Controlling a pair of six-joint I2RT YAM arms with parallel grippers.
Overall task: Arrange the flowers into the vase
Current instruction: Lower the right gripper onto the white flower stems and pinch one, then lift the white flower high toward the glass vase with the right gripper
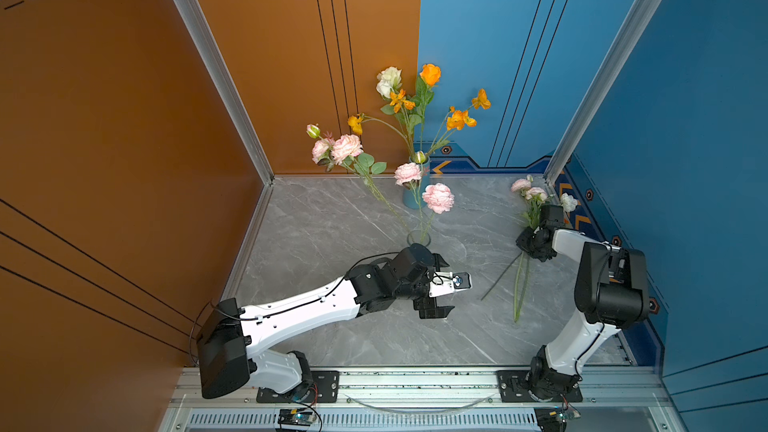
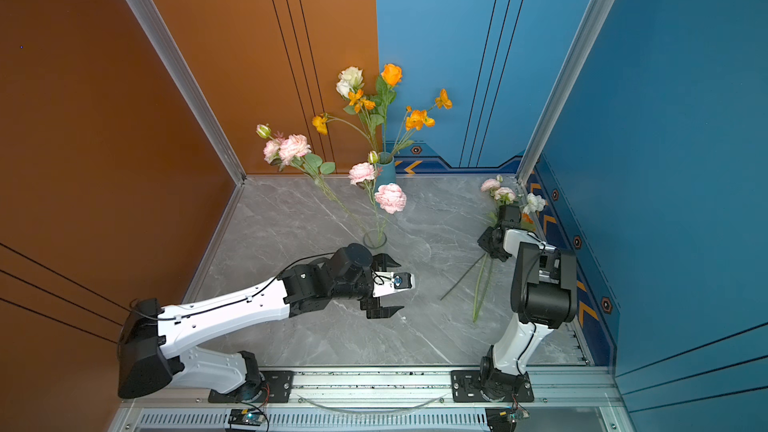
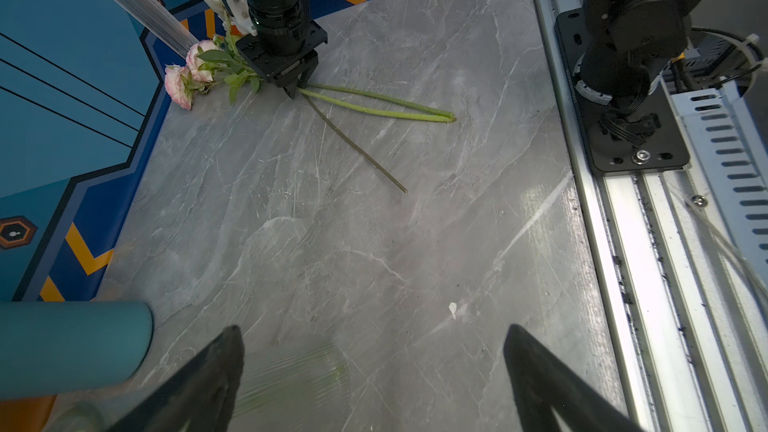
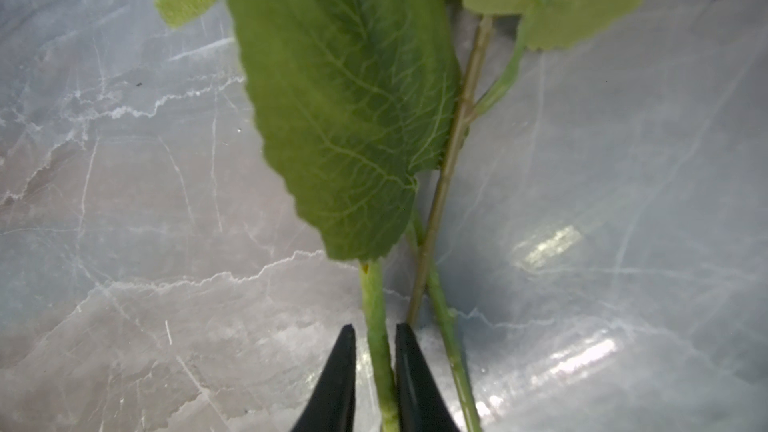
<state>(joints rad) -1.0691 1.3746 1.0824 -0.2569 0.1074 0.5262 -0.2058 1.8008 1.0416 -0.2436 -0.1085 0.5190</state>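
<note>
Three loose flowers [image 1: 520, 284] lie on the grey marble table at the right, pink and white blossoms [image 1: 530, 193] toward the back corner. My right gripper [image 1: 524, 243] points down onto them. In the right wrist view its two black fingertips [image 4: 347, 342] pinch one light green stem [image 4: 374, 305] just below a big leaf; two other stems lie beside it. A blue vase [image 1: 411, 197] at the back holds orange and white flowers. A clear glass vase [image 1: 419, 238] in front of it holds pink ones. My left gripper [image 1: 451, 286] hovers wide open and empty beside the glass vase [image 3: 291, 380].
Orange wall panels stand on the left and blue ones on the right, with aluminium posts [image 1: 590, 89] at the back corners. An aluminium rail [image 1: 415, 380] carrying both arm bases runs along the front edge. The right arm's elbow [image 1: 611, 284] sits close to the blue wall.
</note>
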